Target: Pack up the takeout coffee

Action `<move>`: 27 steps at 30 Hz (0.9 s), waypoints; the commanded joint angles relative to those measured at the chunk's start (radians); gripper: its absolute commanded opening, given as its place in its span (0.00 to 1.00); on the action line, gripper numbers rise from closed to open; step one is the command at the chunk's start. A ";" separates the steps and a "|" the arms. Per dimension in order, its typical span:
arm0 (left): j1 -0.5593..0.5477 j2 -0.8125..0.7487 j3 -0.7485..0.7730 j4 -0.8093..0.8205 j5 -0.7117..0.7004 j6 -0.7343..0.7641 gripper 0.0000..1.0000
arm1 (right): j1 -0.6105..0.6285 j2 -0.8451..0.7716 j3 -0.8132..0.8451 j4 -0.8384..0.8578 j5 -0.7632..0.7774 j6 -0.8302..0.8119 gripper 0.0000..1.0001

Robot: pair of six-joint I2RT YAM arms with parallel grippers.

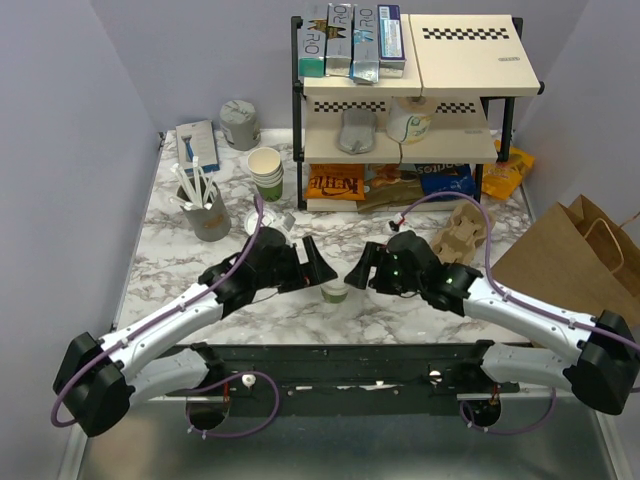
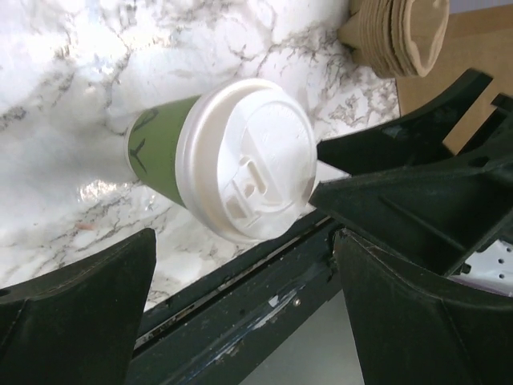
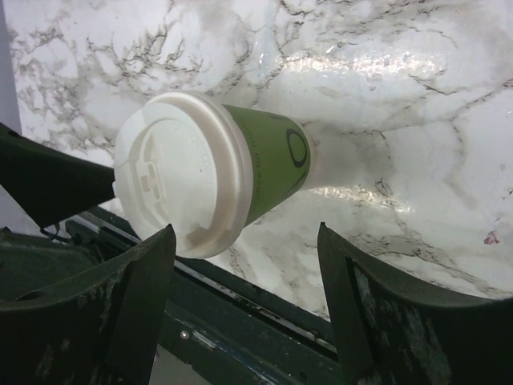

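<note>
Flanking cup [image 1: 334, 292]: my left end effector [image 1: 305, 268] gapes wide, right end effector [image 1: 368, 270] open, both empty (lid [image 2: 252, 160] seated). Grip below lid, squarely, keeping it upright.

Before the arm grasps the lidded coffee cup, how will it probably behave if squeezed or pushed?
The coffee cup looks like paper, so its wall may dent under a hard squeeze. It is narrower at the base than at the white lid, so a push high up could tip it. Once on its side, it would probably roll in a curve.
</note>
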State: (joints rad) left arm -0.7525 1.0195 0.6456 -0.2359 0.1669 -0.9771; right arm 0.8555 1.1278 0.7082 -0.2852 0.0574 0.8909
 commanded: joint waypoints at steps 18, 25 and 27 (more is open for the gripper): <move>0.170 0.238 0.060 0.156 0.206 0.115 0.93 | 0.024 -0.002 -0.156 0.323 -0.142 0.272 0.67; 0.170 0.286 0.031 0.222 0.230 0.091 0.81 | 0.024 -0.005 -0.168 0.330 -0.143 0.284 0.66; 0.171 0.294 0.028 0.227 0.241 0.083 0.81 | 0.025 0.012 -0.167 0.333 -0.140 0.310 0.63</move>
State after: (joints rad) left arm -0.5800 1.2938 0.6872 -0.0681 0.3611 -0.8803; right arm 0.8715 1.1240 0.5591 0.0128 -0.0959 1.1530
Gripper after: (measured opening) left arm 0.818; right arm 0.649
